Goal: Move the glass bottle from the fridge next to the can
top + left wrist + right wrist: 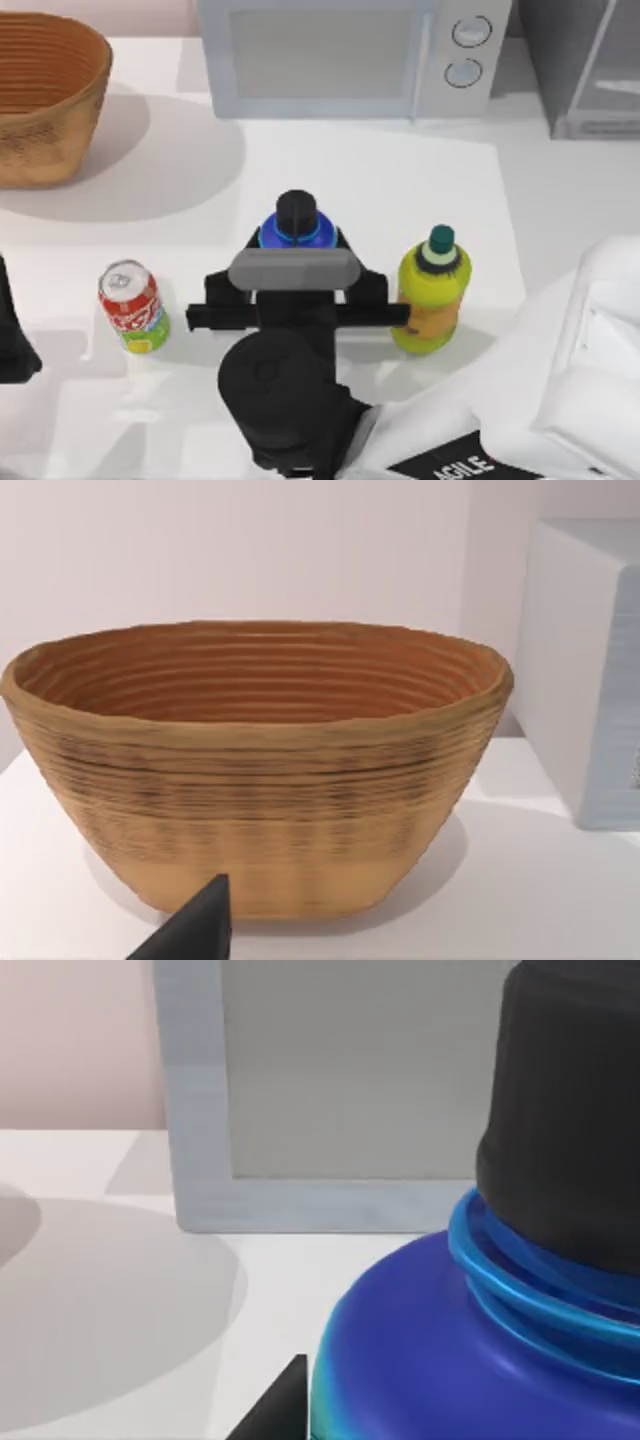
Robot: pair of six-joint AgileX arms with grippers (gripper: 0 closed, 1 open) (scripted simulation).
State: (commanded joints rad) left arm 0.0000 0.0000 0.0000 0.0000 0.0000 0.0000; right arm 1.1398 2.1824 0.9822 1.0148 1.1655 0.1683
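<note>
White letters spelling "AGILE" can be read on a black plate (455,466) on the right arm, at about 5 o'clock in the top view; the word runs off the picture's edge. The can (133,306), at about 8 o'clock on the surface, has white writing on its red side, too small to read. The yellow-green bottle (431,292) has an orange label with no words that can be made out.
</note>
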